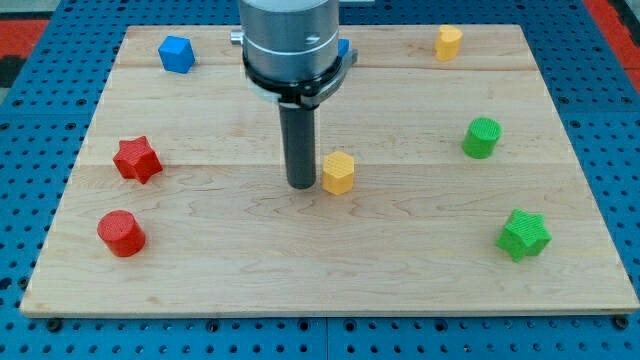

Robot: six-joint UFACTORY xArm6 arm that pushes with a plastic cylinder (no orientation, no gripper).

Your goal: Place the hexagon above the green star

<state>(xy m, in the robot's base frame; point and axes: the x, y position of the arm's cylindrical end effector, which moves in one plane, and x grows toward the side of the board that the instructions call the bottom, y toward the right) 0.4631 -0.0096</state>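
Observation:
A yellow hexagon block [339, 172] lies near the middle of the wooden board. My tip [302, 184] stands just to its left, very close to or touching it. The green star [524, 235] lies at the view's lower right, well away from the hexagon. A green cylinder [482, 137] stands above the star, toward the right edge.
A second yellow block [448, 42] sits at the top right. A blue block [176, 53] sits at the top left, and another blue block [343, 48] peeks out behind the arm. A red star [137, 159] and a red cylinder [121, 233] lie at the left. The board [200, 290] ends at blue pegboard.

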